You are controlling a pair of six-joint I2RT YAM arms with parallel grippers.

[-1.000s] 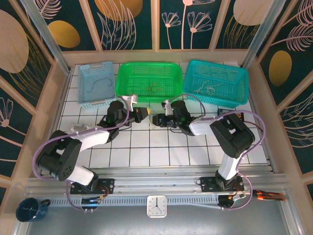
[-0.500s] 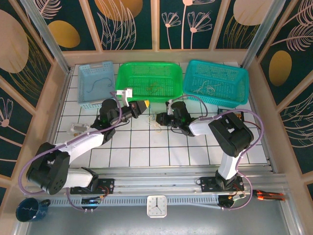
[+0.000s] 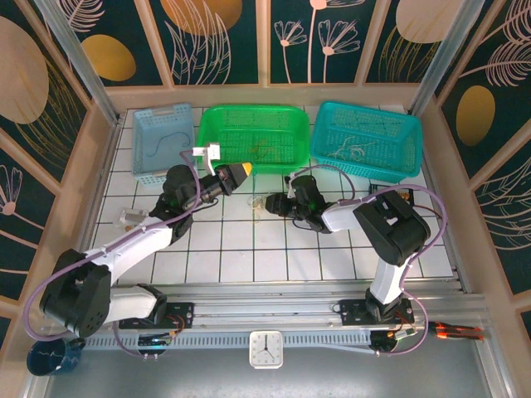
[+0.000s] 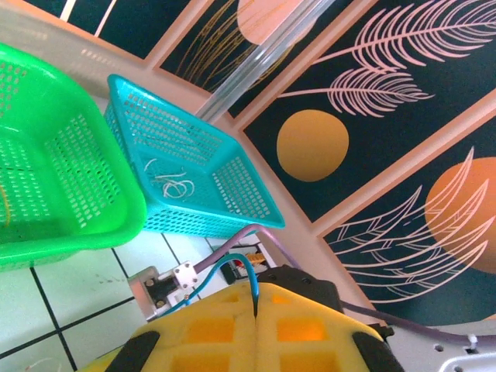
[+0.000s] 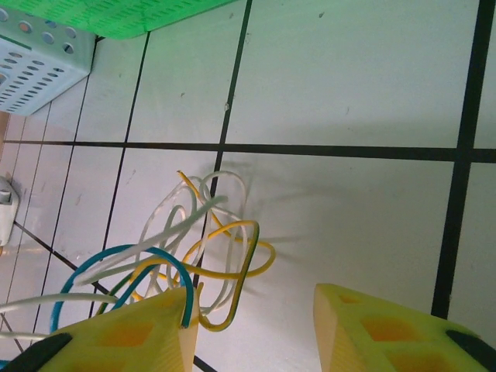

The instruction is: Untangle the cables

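The cables [image 5: 203, 236] lie as a small tangle of white, yellow and yellow-green loops on a white tile, also seen from above as the cables [image 3: 262, 209]. My right gripper [image 5: 252, 310] is open over the tile just right of the tangle, and its left finger [image 5: 147, 329] touches the loops and the end of a teal cable [image 5: 116, 263]. My left gripper [image 4: 256, 293] is shut on a thin teal cable [image 4: 232, 260] that arcs down to the left. From above, the left gripper [image 3: 239, 172] hangs raised near the green basket, left of the right gripper [image 3: 270, 203].
Three baskets line the back: a light blue basket [image 3: 163, 111] with a dark wire, a green basket [image 3: 249, 109] with a tan wire, and a turquoise basket [image 3: 365, 108] with whitish wires [image 4: 174, 184]. A small white object [image 3: 129, 217] lies at the left.
My left gripper has risen straight up, with the teal cable in it. My right gripper's jaws have opened beside the tangle.
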